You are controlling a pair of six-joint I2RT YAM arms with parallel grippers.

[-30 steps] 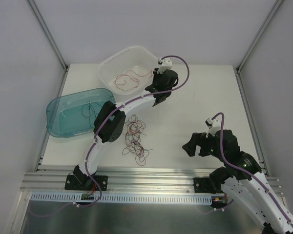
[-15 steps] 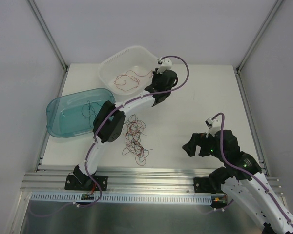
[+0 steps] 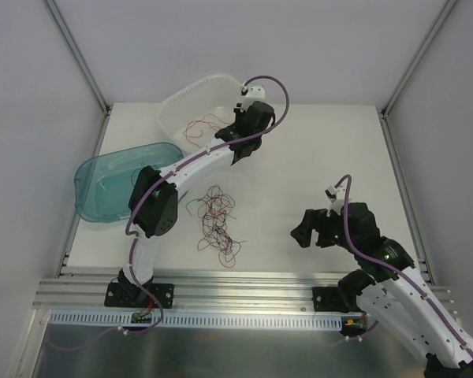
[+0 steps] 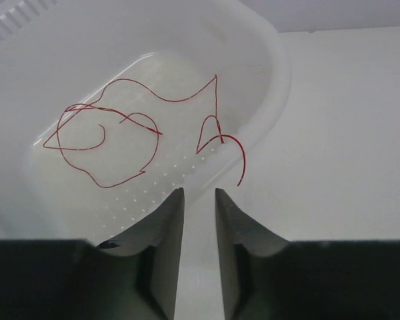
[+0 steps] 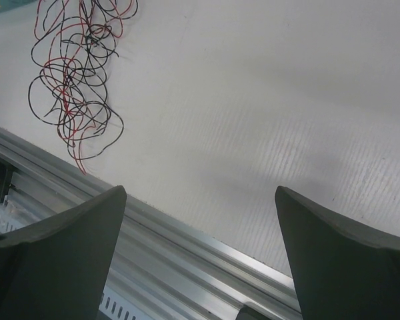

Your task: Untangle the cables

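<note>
A tangled clump of thin red and black cables (image 3: 214, 224) lies on the white table near the front; it also shows in the right wrist view (image 5: 73, 80). Loose red wire (image 4: 120, 133) lies in the white basket (image 3: 181, 102), with one end hanging over the rim (image 4: 237, 157). A few dark strands (image 3: 142, 177) lie in the teal bin (image 3: 102, 197). My left gripper (image 3: 230, 143) hovers at the basket's right rim, its jaws a narrow gap apart and empty (image 4: 200, 200). My right gripper (image 3: 309, 232) is wide open and empty (image 5: 200, 193), to the right of the clump.
An aluminium rail (image 5: 187, 247) runs along the table's front edge, just under my right gripper. The left arm's links (image 3: 154, 209) reach over the table beside the teal bin. Metal frame posts (image 3: 79, 55) stand at the back corners.
My left arm has swung left, and its gripper has shifted a little left and back along the basket rim. My right gripper has barely moved.
</note>
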